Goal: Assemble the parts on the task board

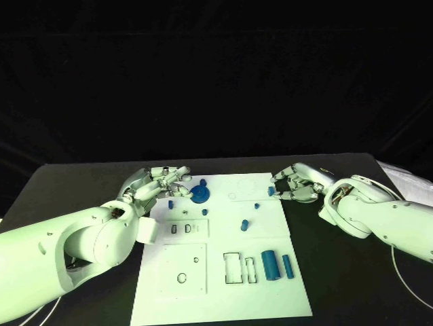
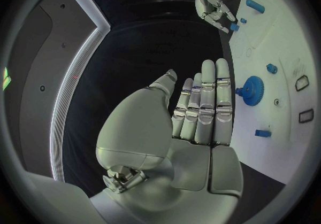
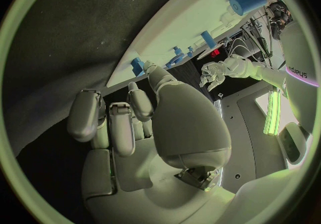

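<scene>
Head view: white task board lies mid-table on the black table. Left robot hand sits at the board's far left corner, fingers loosely spread, nothing in them; a blue gear lies just beside its fingertips, a small blue peg near it. Right robot hand hovers at the board's far right edge, fingers curled toward a small blue part at that edge; whether it pinches the part, cannot tell. Nearer the robot, a large blue cylinder and a slimmer blue pin lie side by side on the board; another small blue piece stands mid-board. Left wrist view: left robot hand flat, fingers straight and pressed together, empty, beside the gear; right robot hand seen across the board. Right wrist view: right robot hand with fingers curled, thumb tip close to the blue part at the board's edge; contact unclear.
</scene>
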Robot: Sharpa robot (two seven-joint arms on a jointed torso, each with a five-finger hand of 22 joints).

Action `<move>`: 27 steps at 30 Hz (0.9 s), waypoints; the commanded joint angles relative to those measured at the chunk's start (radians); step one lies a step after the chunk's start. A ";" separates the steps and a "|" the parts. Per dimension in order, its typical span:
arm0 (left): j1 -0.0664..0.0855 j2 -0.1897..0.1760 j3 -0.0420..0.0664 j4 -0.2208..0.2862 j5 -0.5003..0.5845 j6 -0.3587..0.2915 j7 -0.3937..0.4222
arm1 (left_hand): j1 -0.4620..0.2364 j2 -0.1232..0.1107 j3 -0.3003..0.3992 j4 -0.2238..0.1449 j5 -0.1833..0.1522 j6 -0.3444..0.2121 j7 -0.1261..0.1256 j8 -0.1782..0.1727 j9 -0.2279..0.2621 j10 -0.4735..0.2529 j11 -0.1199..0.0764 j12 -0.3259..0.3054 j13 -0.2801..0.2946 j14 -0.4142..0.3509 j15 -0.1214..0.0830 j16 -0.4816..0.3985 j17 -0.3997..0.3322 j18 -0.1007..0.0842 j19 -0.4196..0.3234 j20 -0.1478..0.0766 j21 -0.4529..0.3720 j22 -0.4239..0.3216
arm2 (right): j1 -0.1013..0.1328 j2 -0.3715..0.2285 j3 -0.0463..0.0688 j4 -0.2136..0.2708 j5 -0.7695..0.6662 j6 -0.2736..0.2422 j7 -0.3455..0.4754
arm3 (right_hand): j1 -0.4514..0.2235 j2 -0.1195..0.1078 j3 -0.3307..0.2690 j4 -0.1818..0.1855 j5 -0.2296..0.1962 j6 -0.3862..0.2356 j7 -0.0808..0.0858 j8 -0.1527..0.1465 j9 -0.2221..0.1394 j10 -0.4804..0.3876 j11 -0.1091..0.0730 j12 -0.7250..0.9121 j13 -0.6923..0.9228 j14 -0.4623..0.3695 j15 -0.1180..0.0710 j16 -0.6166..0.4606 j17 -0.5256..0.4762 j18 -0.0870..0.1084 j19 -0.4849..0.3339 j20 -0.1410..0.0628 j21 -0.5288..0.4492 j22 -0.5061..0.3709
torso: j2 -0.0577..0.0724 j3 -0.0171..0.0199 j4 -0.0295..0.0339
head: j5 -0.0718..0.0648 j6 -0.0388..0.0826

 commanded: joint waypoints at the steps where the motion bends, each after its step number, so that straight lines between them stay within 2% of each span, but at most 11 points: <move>1: 0.000 0.003 0.000 0.000 0.000 0.025 0.012 | 0.003 0.003 0.001 -0.003 0.000 -0.007 -0.001 -0.004 0.001 -0.007 0.003 -0.006 0.001 -0.004 -0.001 0.006 0.002 0.009 -0.007 0.003 0.006 0.001 | -0.002 0.009 0.000 -0.011 -0.014 -0.002 -0.013 | 0.002 0.007 0.003 -0.004 -0.006 -0.003 0.001 -0.004 -0.001 0.001 0.002 0.004 0.002 0.080 0.007 0.004 0.138 -0.010 -0.006 0.002 0.000 0.001 | -0.001 -0.0001 -0.0003 | 0.001 -0.001; 17: 0.000 0.003 0.000 0.000 0.000 0.025 0.010 | 0.003 0.003 0.001 -0.003 0.000 -0.007 -0.001 -0.004 0.001 -0.007 0.003 -0.006 0.001 -0.004 -0.001 0.006 0.002 0.009 -0.007 0.003 0.006 0.001 | -0.005 0.018 0.000 -0.008 -0.020 0.026 -0.018 | -0.003 0.018 0.002 -0.004 -0.013 0.045 -0.007 0.018 0.009 0.005 -0.004 0.010 0.008 0.080 0.003 0.004 0.140 -0.010 -0.005 0.001 0.001 0.003 | 0.000 -0.0002 -0.0010 | 0.003 -0.002; 27: 0.000 0.002 0.000 0.001 0.000 0.025 0.010 | 0.004 0.003 0.004 -0.006 0.001 -0.007 -0.001 -0.004 0.002 -0.007 0.003 -0.006 0.002 -0.005 -0.001 0.006 0.004 0.009 -0.009 0.003 0.006 0.002 | -0.005 0.023 0.000 -0.012 -0.024 0.042 -0.022 | -0.004 0.033 0.009 -0.005 -0.027 0.090 -0.020 0.039 0.018 0.013 -0.015 0.021 0.019 0.081 -0.006 0.006 0.144 -0.011 -0.004 -0.006 0.004 0.008 | 0.000 0.0001 -0.0004 | 0.002 -0.009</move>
